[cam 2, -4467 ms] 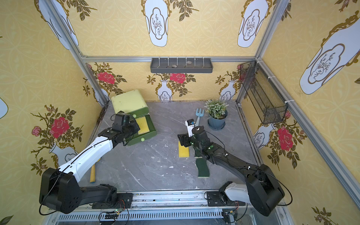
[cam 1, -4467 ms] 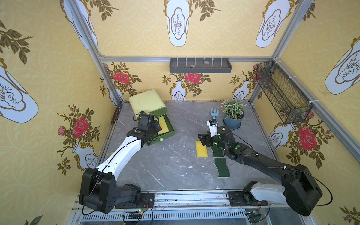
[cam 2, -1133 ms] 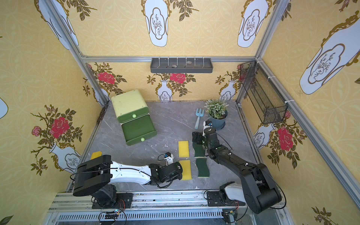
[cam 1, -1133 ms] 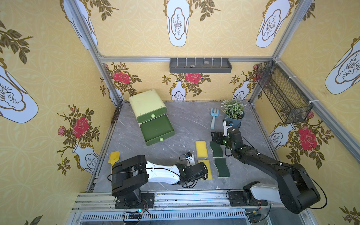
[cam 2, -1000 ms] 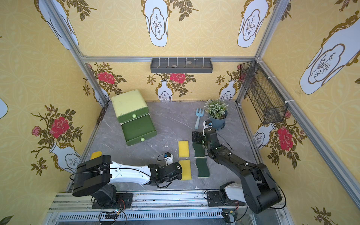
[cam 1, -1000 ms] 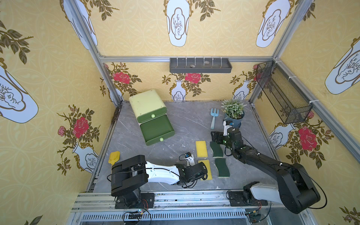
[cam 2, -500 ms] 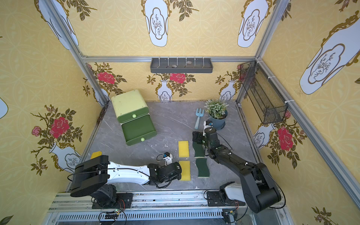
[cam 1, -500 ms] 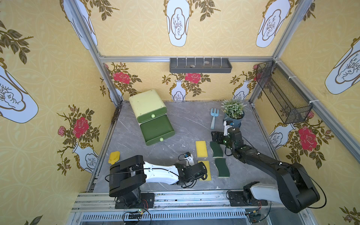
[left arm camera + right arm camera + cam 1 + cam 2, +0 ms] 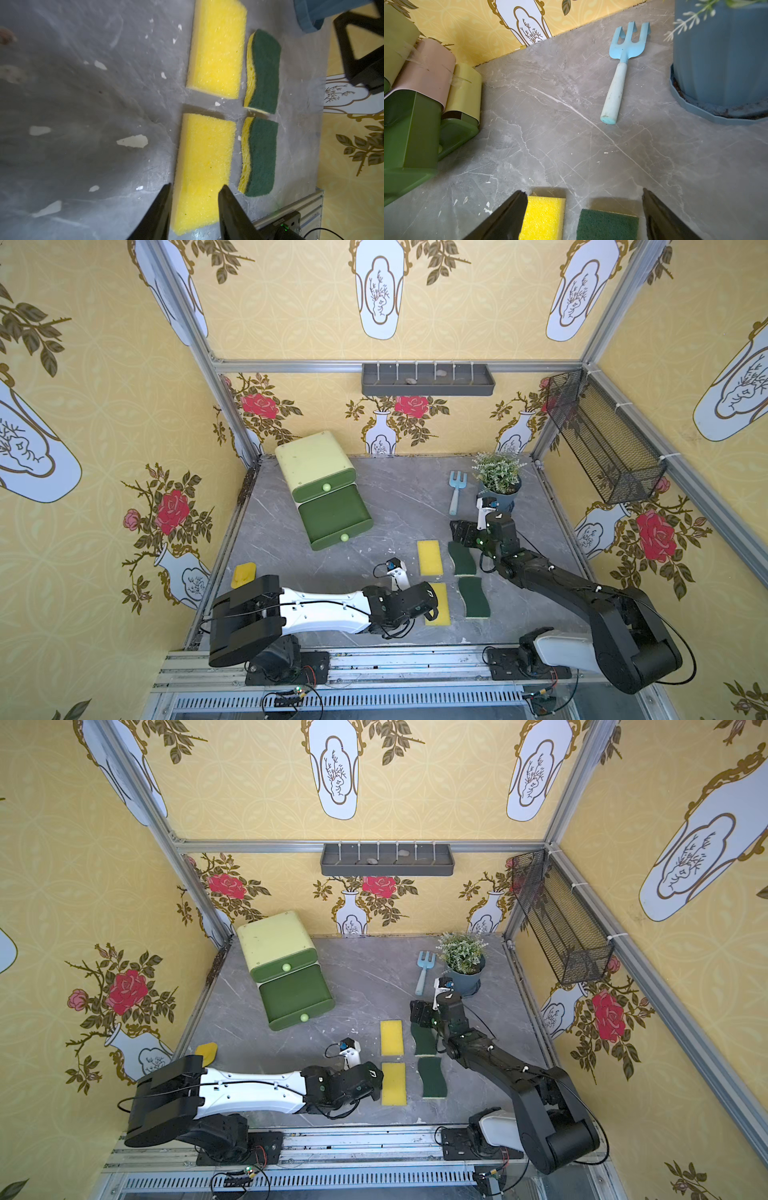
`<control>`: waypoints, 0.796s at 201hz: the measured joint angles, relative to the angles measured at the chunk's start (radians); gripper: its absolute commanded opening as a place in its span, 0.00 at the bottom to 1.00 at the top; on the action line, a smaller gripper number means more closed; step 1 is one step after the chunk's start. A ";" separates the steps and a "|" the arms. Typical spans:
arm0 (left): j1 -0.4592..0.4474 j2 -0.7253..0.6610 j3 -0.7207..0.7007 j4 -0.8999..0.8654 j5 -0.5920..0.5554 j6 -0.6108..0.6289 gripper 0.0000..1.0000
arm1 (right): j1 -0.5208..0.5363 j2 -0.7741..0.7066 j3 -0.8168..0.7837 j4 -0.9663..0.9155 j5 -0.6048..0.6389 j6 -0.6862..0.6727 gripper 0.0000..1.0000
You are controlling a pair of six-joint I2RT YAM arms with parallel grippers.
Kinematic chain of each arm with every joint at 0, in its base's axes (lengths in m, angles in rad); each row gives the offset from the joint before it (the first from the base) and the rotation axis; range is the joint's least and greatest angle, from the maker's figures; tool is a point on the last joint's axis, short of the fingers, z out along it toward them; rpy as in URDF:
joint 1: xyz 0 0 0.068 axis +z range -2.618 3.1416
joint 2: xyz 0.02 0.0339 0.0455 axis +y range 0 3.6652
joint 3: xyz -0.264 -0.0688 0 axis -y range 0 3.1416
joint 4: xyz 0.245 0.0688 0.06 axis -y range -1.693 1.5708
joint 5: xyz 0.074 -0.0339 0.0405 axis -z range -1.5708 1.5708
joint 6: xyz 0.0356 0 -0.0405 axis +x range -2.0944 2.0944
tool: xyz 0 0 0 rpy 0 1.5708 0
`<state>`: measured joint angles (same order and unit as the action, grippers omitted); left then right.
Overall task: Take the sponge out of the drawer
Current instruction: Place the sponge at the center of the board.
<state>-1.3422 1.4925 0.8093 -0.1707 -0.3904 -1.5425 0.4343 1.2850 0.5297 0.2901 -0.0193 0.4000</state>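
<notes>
The near yellow sponge (image 9: 205, 162) lies flat on the table (image 9: 332, 572), outside the open green drawer unit (image 9: 332, 514). The left gripper (image 9: 195, 185) straddles it, jaws released. The right gripper (image 9: 583, 192) gapes empty. Only withdrawal seems left.

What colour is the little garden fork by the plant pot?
The fork is light blue; right wrist view.

Both top views look down from high at six o'clock onto the whole tabletop (image 9: 395, 497); left wrist faces three o'clock, right wrist twelve, both close, sharing the far yellow sponge (image 9: 216, 49)
</notes>
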 measured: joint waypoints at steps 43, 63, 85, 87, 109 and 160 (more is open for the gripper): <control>0.002 -0.116 0.037 -0.192 -0.173 0.024 0.64 | -0.002 0.003 0.000 0.001 -0.008 0.000 0.89; 0.027 -0.153 0.047 -0.274 -0.236 0.034 0.66 | -0.002 0.008 0.000 0.003 -0.026 0.000 0.89; 0.082 -0.190 0.041 -0.328 -0.273 0.063 0.67 | -0.002 0.013 0.000 0.003 -0.035 0.000 0.89; 0.087 -0.193 0.040 -0.330 -0.275 0.066 0.67 | -0.002 0.014 0.000 0.003 -0.036 0.000 0.89; 0.163 -0.232 0.008 -0.338 -0.285 0.122 0.71 | -0.002 0.015 0.000 0.003 -0.051 0.000 0.89; 0.356 -0.300 -0.089 -0.244 -0.258 0.310 0.77 | -0.002 0.015 0.000 0.003 -0.053 0.000 0.89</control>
<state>-0.9859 1.1923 0.7200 -0.4145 -0.6483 -1.2327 0.4320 1.2999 0.5297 0.2928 -0.0727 0.3996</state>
